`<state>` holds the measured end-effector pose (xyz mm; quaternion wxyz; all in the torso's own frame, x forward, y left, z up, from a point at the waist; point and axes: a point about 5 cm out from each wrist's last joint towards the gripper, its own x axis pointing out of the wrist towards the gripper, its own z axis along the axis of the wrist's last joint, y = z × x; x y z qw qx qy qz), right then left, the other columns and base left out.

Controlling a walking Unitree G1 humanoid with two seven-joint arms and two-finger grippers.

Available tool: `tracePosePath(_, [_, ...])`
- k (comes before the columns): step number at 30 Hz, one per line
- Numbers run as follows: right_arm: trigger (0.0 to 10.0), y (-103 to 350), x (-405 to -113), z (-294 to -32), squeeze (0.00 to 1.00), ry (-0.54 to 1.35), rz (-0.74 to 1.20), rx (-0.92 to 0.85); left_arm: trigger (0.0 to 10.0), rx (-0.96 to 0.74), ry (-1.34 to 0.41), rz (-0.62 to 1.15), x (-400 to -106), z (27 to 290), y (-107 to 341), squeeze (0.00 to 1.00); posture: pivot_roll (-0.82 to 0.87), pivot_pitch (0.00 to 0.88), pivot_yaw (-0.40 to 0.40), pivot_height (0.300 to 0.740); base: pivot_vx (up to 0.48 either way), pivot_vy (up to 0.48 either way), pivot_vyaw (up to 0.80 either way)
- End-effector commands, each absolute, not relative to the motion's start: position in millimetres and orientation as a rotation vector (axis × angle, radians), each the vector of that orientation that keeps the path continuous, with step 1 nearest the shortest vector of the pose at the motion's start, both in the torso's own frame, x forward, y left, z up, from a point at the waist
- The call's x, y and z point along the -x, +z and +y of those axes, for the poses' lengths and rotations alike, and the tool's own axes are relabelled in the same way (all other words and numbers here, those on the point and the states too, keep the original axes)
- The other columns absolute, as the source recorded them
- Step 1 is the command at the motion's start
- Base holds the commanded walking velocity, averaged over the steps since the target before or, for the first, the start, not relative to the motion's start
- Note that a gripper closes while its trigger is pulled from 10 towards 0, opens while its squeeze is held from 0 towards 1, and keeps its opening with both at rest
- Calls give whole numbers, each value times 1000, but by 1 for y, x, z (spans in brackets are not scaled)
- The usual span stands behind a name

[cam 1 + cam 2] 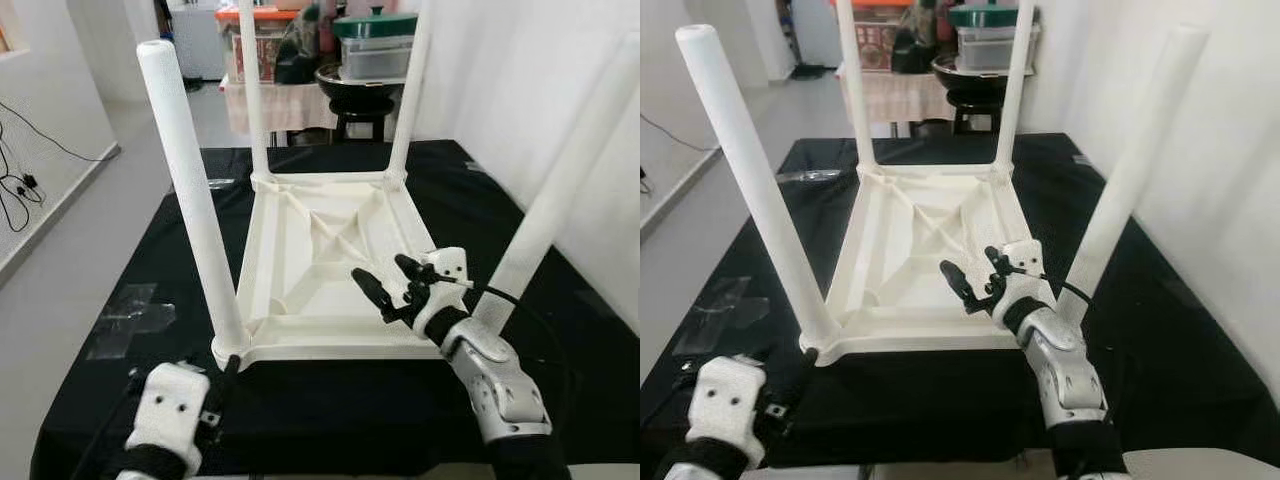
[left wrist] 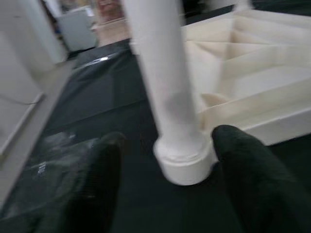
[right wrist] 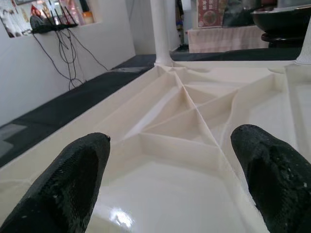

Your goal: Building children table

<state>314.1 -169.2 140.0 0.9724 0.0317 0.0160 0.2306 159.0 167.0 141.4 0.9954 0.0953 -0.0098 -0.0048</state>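
While the table is lying upside down on the black cloth, both grippers are working at its near edge. Nearest the robot, the left gripper is sitting low at the near left corner, fingers spread wide, one on each side of the base of the near left leg but not pressing it; that leg is standing upright in its socket. The right gripper is hovering over the near right part of the ribbed underside, fingers parted and holding nothing, pointing across the tabletop toward the far left. Just beside the right arm, the near right leg is rising from its corner, leaning outward to the right.

Farther out, diagonal ribs are crossing at the middle of the underside. The far left leg and far right leg are standing in the far corners. Clear tape is lying on the cloth to the left of the table.

Beyond the cloth, a small covered table is carrying lidded tubs, with a dark bowl on a stool in front of it. Cables are hanging on the white wall at far left
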Motion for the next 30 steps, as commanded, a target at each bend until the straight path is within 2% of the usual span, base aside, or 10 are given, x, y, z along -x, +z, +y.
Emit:
tracePosePath(1, [10000, 140, -312, -174, 0, 474, 32, -30, 10000, -194, 57, -26, -159, 175, 139, 1000, 18, 0, -22, 740, 0, 0, 0])
tracePosePath(6, [10000, 142, -309, -184, 0, 479, 36, -5, 10000, -144, 111, -10, -173, 192, 130, 1000, 9, 0, -29, 740, 0, 0, 0])
tracePosePath(9, [10000, 144, -308, -188, 0, 479, 37, 2, 10000, -80, 67, -5, -185, 195, 126, 1000, 7, 0, -29, 740, 0, 0, 0])
tracePosePath(11, [10000, 147, -305, -186, 0, 508, 32, 4, 10000, -56, -39, 4, -196, 190, 123, 1000, -10, 0, -22, 740, 0, 0, 0])
tracePosePath(17, [10000, 151, -301, -182, 0, 555, 22, -2, 10000, -61, -119, 13, -206, 187, 120, 1000, -21, 0, -14, 740, 0, 0, 0])
tracePosePath(18, [10000, 152, -298, -180, 0, 577, 20, -11, 10000, -68, -136, 12, -209, 187, 120, 314, -24, 0, -10, 740, 0, 0, 0])
tracePosePath(20, [10000, 153, -296, -179, 0, 593, 18, -17, 10000, -72, -147, 10, -211, 188, 120, 314, -27, 0, -9, 740, 0, 0, 0])
tracePosePath(21, [10000, 154, -292, -178, 0, 618, 17, -27, 10000, -78, -164, 9, -213, 189, 120, 0, -30, 0, -7, 740, 0, 0, 0])
tracePosePath(30, [10000, 163, -262, -167, 0, 847, 35, -63, 10000, -117, -83, -66, -230, 200, 127, 0, -54, 0, -19, 740, 0, 0, 0])
